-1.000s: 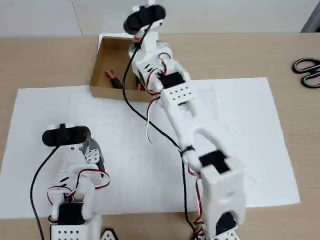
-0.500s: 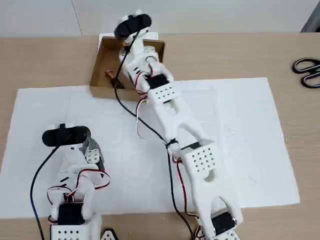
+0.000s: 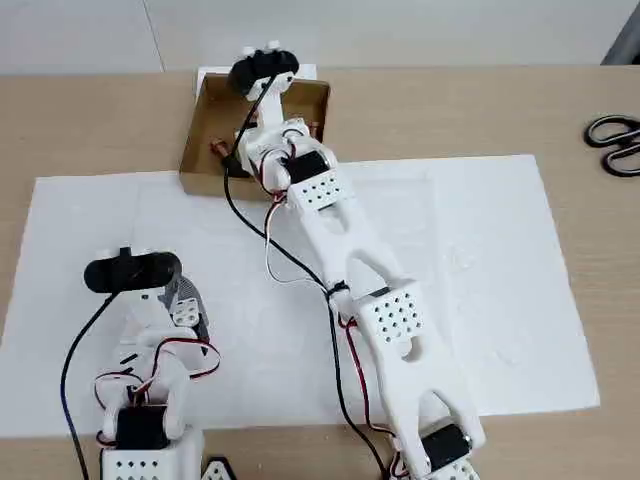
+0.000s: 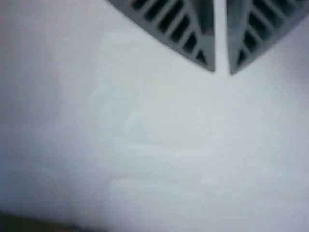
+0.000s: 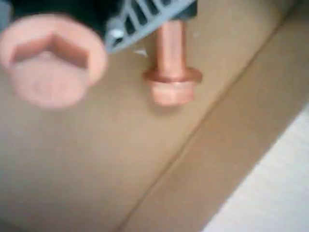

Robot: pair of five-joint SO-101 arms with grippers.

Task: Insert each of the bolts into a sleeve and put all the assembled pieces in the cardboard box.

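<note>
High view showed the desk (image 3: 450,110) under a white paper sheet (image 3: 480,250). The right arm (image 3: 340,230) stretched from the lower middle of the frame up into the cardboard box (image 3: 200,130) at upper left. The left arm (image 3: 150,340) sat folded at lower left. The left pincer (image 4: 221,67) hung over the paper, its jaws narrowed to a slit with nothing between them. In the right wrist view the right pincer (image 5: 113,31) appeared to grip an assembled piece (image 5: 48,58), copper head toward the camera, just above the box floor and near a lying bolt (image 5: 171,82). Another finished piece (image 3: 222,153) lay by the box's left wall.

The step looked like the drop-off. It would go best with the piece kept low over bare cardboard, clear of the lying bolt. The jaws should open fully before the arm lifts straight up past the walls.
</note>
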